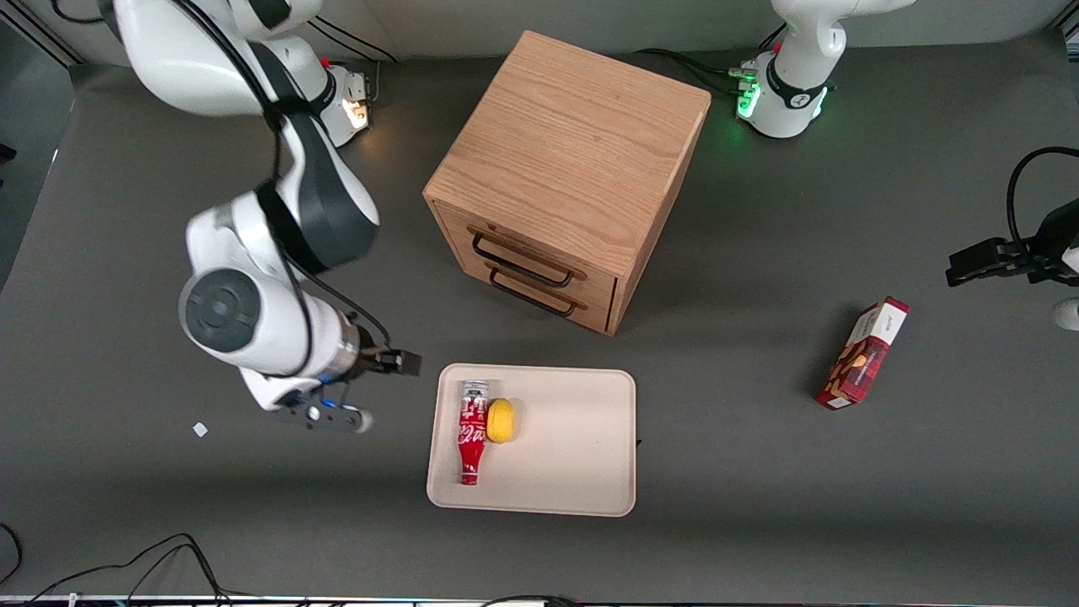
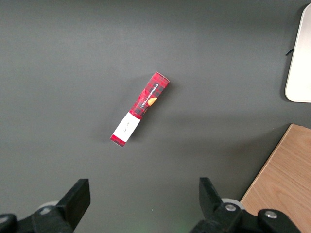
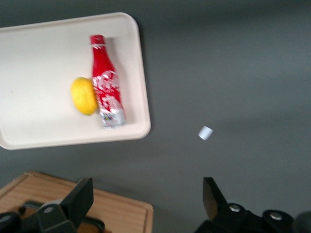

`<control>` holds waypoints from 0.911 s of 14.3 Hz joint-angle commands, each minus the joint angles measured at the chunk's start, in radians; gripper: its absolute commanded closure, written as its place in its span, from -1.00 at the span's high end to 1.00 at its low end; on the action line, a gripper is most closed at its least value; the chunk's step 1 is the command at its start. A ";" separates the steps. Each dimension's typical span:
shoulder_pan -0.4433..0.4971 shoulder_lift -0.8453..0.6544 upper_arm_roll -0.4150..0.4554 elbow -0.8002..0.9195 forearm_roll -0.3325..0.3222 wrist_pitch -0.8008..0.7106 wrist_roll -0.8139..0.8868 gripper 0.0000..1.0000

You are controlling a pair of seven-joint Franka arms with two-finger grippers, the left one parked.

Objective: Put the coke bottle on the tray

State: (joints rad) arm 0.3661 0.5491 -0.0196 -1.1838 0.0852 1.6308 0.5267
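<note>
**Coke bottle lying on the tray, gripper off to the side**

The coke bottle (image 1: 472,432) lies flat on the tray (image 1: 582,455), along the tray edge nearest the working arm, its red neck pointing toward the front camera and its silvery end toward the cabinet. A small yellow lemon-like fruit (image 1: 500,420) sits on the tray too, touching the bottle's side near the middle.

The gripper (image 1: 337,413) hangs above the bare dark table, beside the tray toward the working arm's end and apart from the bottle. In the right wrist view its two black fingers (image 3: 77,201) stand wide apart with nothing between them. A tiny white scrap (image 1: 200,429) lies on the table, farther out toward that same end.

A wooden two-drawer cabinet (image 1: 565,169) stands farther from the front camera than the tray, its drawer fronts angled toward it. Well off toward the parked arm's end, a red snack box (image 1: 861,352) lies on the table.
</note>
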 commanded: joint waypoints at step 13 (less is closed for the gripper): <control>-0.222 -0.833 0.004 -0.775 -0.091 -0.083 -0.444 1.00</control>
State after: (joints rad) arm 0.1723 -0.2124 -0.0217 -1.9094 0.0088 1.5561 0.1317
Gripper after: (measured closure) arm 0.000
